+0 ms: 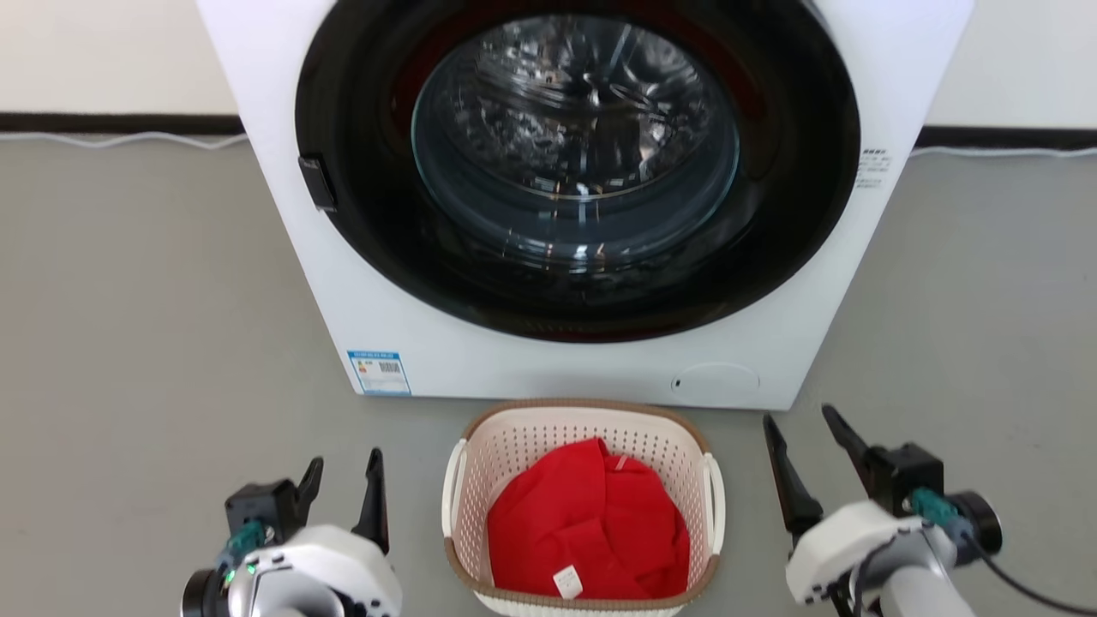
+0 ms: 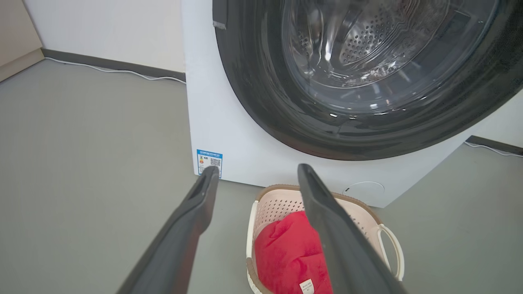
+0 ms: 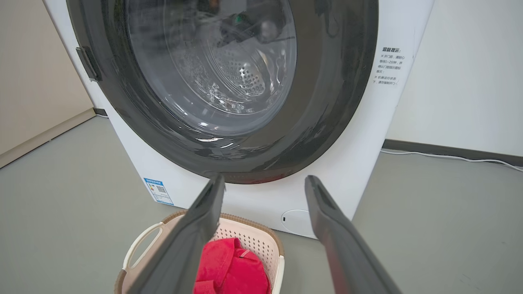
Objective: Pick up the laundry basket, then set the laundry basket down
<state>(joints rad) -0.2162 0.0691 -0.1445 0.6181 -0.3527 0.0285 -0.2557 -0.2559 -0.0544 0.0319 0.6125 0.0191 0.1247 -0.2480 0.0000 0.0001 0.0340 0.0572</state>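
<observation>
Left gripper (image 1: 344, 463) and right gripper (image 1: 799, 417) have tapered black fingers (image 1: 374, 497), glossy white wrist shells (image 1: 343, 561), teal connectors (image 1: 932, 506); a black cable (image 1: 1020, 584) trails the right.

This is a laundry area; whether it is in a home or a test room cannot be told. A white front-loading washing machine (image 1: 514, 368) with a round dark door (image 1: 574, 146) takes up the upper middle of the head view. It stands on a plain grey floor (image 1: 146, 300) against a white wall (image 1: 103, 51) with a dark skirting board (image 1: 111, 122). At lower centre, a laundry basket (image 1: 506, 446) holds red cloth (image 1: 591, 523).
</observation>
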